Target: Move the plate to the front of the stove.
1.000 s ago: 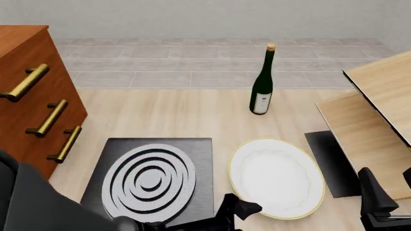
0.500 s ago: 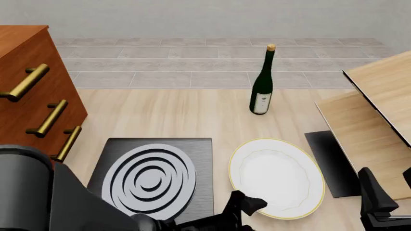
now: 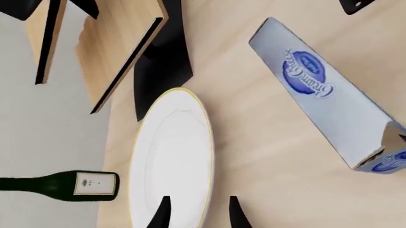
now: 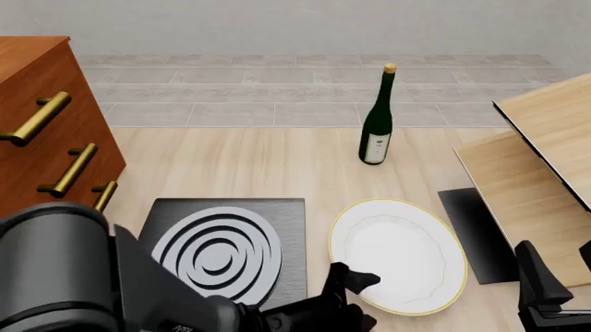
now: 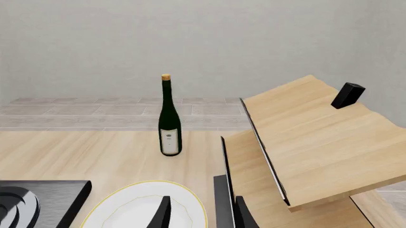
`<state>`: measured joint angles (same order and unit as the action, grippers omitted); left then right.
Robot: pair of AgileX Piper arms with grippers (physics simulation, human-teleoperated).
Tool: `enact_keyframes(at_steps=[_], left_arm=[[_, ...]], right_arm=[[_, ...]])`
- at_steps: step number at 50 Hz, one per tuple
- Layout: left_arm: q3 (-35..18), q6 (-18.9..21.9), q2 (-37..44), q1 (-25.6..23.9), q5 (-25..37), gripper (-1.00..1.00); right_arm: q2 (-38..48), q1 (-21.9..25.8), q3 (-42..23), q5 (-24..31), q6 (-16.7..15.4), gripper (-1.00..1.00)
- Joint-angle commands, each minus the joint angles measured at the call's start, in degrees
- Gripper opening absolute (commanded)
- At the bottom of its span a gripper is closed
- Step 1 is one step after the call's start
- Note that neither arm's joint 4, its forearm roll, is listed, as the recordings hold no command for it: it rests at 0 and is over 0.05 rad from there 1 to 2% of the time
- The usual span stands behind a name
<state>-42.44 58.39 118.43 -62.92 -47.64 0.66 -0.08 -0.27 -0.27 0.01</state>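
Note:
The plate (image 4: 399, 254), white with a thin gold rim, lies flat on the table just right of the stove (image 4: 221, 250), a black slab with a ringed silver burner. My left gripper (image 4: 356, 282) is at the plate's near-left edge. In the left wrist view the left gripper (image 3: 199, 216) is open, and the rim of the plate (image 3: 171, 156) lies between its dark fingers. My right gripper (image 4: 557, 290) stands open at the near right, away from the plate. The right gripper (image 5: 201, 216) holds nothing in its wrist view, beyond it the plate (image 5: 136, 205).
A green wine bottle (image 4: 376, 124) stands behind the plate. A wooden drawer cabinet (image 4: 46, 138) is at the left, tilted wooden boards (image 4: 540, 162) at the right over a black mat (image 4: 473, 234). A blue-and-white box (image 3: 330, 99) lies on the table near the plate.
The left arm has swung further into the front view and its gripper has edged forward onto the plate's near-left rim. Plate, stove and right gripper have not moved.

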Motion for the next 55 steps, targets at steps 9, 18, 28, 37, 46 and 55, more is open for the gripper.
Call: enact_keyframes(at_steps=[9, 18, 28, 37, 46, 55], left_arm=[[-2.31, 8.24, 8.09, 3.17, 1.1, 1.0], [-3.82, 8.69, 9.77, 3.71, 1.37, 1.0], [-5.7, 9.04, 11.55, 4.14, 1.93, 1.0], [-7.68, 9.44, 14.22, 4.72, 3.15, -1.0], [-4.68, 8.58, 12.38, 2.3, 2.94, -1.0], [1.87, 8.37, 7.53, -1.0, 1.74, -1.0]], right_arm=[[0.01, 0.01, 0.0, 0.0, 0.0, 1.0], [-0.02, 0.0, 0.0, 0.0, 0.0, 1.0], [-0.01, 0.01, 0.0, 0.0, 0.01, 1.0], [-0.02, 0.0, 0.0, 0.0, -0.01, 1.0], [0.01, 0.02, 0.0, 0.0, 0.0, 1.0], [-0.01, -0.01, 0.0, 0.0, 0.0, 1.0]])
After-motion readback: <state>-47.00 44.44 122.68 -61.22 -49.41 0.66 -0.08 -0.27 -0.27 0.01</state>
